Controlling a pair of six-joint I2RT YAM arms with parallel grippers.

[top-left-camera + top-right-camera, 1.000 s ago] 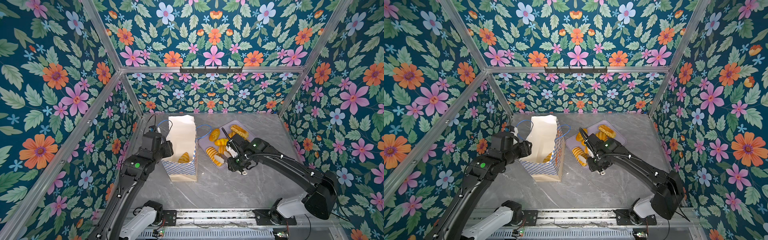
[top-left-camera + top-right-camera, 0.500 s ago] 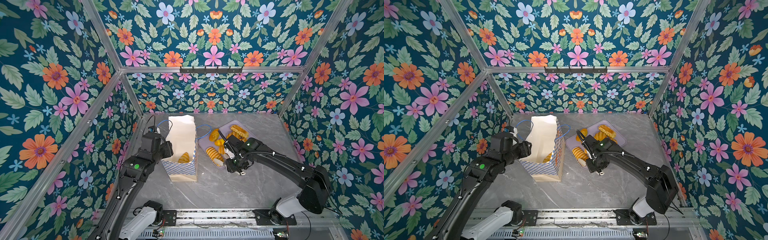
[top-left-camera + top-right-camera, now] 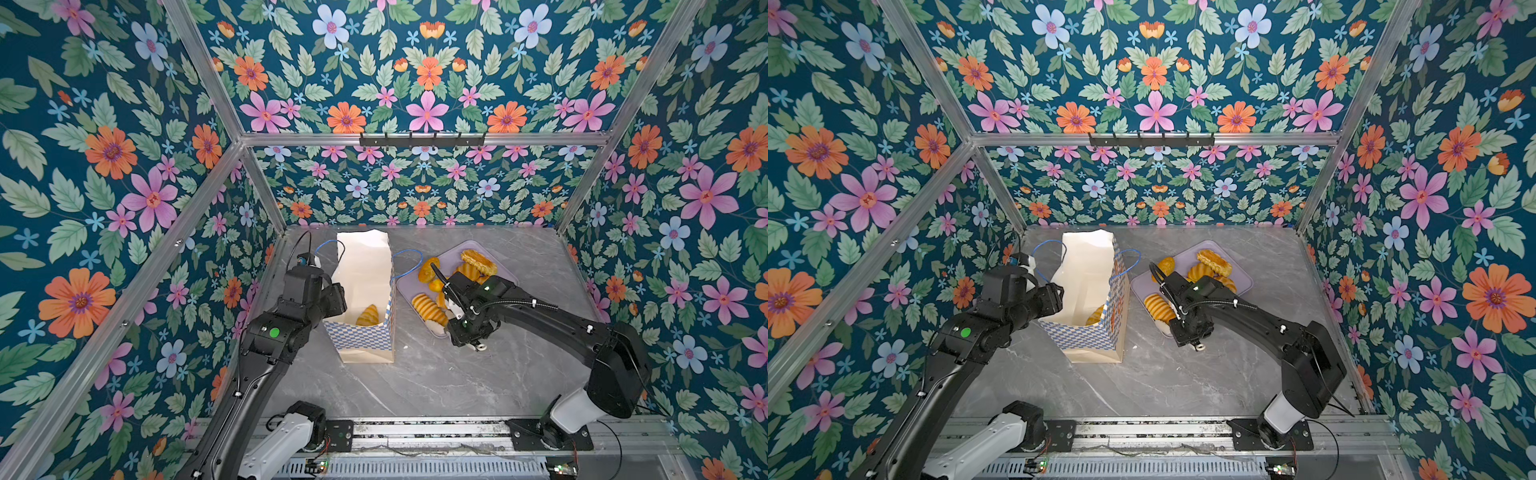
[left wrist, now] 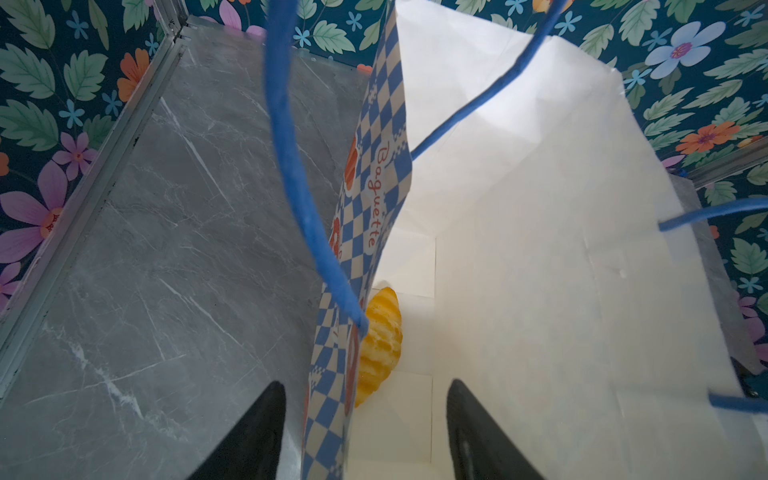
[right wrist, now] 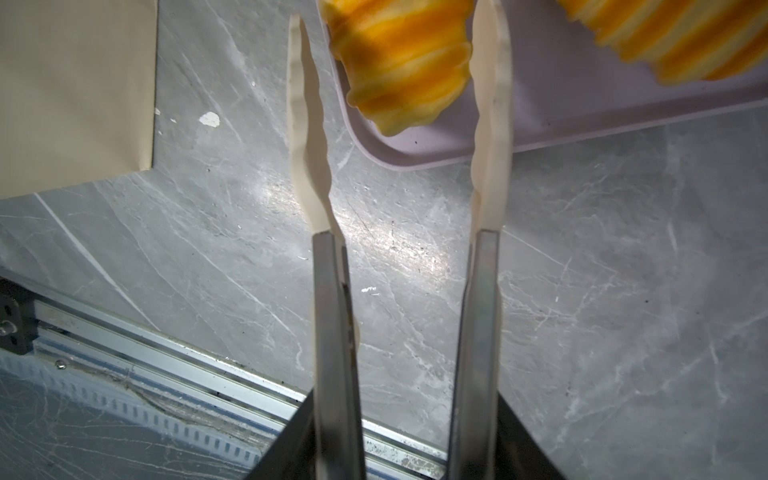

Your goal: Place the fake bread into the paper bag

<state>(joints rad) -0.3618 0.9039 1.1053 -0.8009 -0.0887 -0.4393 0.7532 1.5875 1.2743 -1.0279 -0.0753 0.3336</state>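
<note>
While the paper bag stood upright against the left gripper in both top views, one croissant already lay on its floor. Just beyond the right gripper sat a lavender tray with several more pieces of fake bread. A ribbed roll lay nearest that gripper, and the arm hid part of the tray.

In the left wrist view the left gripper was released. Its dark fingers were spread wide with the bag's checkered wall between them, one outside and one inside, neither pressing the paper. The croissant lay just ahead of the fingertips, against the inside of that wall.

In the right wrist view the right gripper was clenched on a pair of tongs. Their pale tips reached out ahead of it and straddled the end of the ribbed roll at a corner of the tray. The tips were apart — one clear of the roll, the other so close that I could not tell whether it touched.

The job looked early: one piece was bagged, and everything on the tray was left to move. The step in hand seemed to be nipping the roll with the tongs — no lift had begun.
</note>
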